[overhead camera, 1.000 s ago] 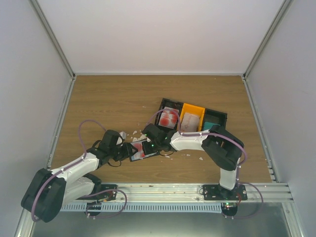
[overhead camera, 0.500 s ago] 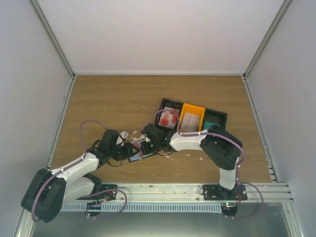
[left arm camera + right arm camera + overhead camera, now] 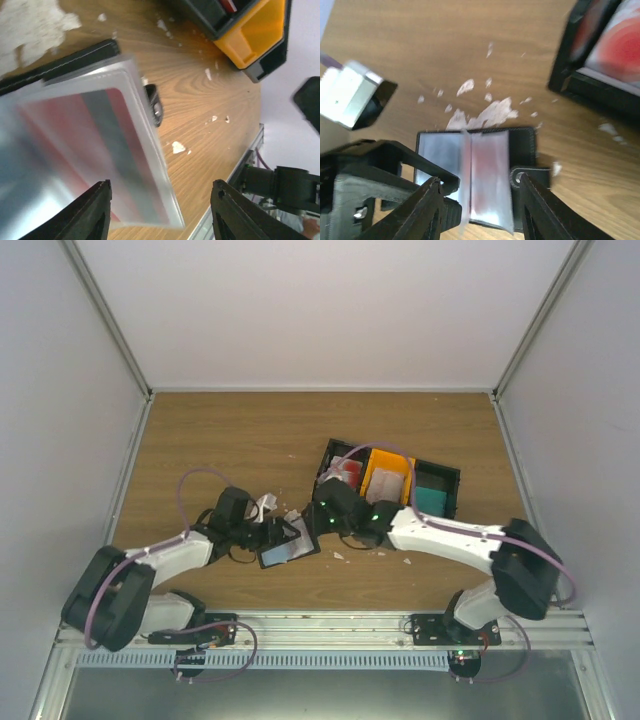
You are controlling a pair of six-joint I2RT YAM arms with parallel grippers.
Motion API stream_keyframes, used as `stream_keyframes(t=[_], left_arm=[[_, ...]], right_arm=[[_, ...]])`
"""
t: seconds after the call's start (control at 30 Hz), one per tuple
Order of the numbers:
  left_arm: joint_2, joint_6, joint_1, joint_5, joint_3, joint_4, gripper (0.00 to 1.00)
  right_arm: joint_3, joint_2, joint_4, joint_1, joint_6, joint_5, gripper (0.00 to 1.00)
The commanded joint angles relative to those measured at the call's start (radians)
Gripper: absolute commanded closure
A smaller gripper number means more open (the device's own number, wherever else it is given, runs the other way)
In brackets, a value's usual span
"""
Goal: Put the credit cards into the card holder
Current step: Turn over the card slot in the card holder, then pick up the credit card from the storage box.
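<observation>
The black card holder [image 3: 288, 546] lies open on the wood, its clear sleeves spread. A red credit card [image 3: 492, 185] shows through one sleeve, and the same card [image 3: 100, 145] fills the left wrist view. My left gripper [image 3: 266, 534] reaches over the holder's middle, open [image 3: 162, 215], with the sleeves' corner loose between its fingers. My right gripper [image 3: 326, 516] hovers open [image 3: 480, 210] just above the holder, with the clasp tab [image 3: 520, 176] by its right finger. More red-and-white credit cards [image 3: 345, 474] lie in the black bin.
A black bin [image 3: 330, 455], an orange bin [image 3: 388, 480] and a compartment with a teal card [image 3: 432, 500] stand in a row at the back right. White paper scraps [image 3: 262, 508] litter the wood behind the holder [image 3: 480, 117]. Grey walls enclose the table.
My right gripper was shut at the holder and now stands open, drawn back, its elbow swung out right. My left gripper has opened wider and shifted right. The holder lies flatter.
</observation>
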Motion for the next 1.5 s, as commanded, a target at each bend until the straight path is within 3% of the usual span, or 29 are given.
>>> stream_keyframes(t=[0.0,0.23,0.57,0.73,0.9,1.17,1.47], left_arm=[[0.09,0.016,-0.004,0.101,0.069,0.153,0.42],[0.145,0.018,-0.011,0.063,0.089,0.146,0.36],[-0.135,0.067,-0.011,-0.178,0.09,-0.116,0.28],[-0.19,0.075,-0.011,-0.255,0.113,-0.169,0.26],[-0.167,0.07,-0.011,-0.293,0.149,-0.149,0.28],[-0.16,0.053,0.01,-0.386,0.176,-0.106,0.29],[-0.116,0.076,0.061,-0.328,0.15,-0.087,0.3]], right_arm=[[-0.031,-0.116,-0.159,-0.025,0.041,0.197,0.55],[-0.064,-0.26,-0.27,-0.115,-0.048,0.218,0.52],[-0.008,-0.343,-0.395,-0.413,-0.405,0.004,0.54],[0.039,-0.262,-0.405,-0.477,-0.524,-0.048,0.54],[0.111,-0.146,-0.351,-0.461,-0.692,-0.259,0.53],[0.327,0.115,-0.37,-0.338,-0.893,-0.248,0.37],[0.451,0.326,-0.466,-0.333,-1.042,-0.228,0.36]])
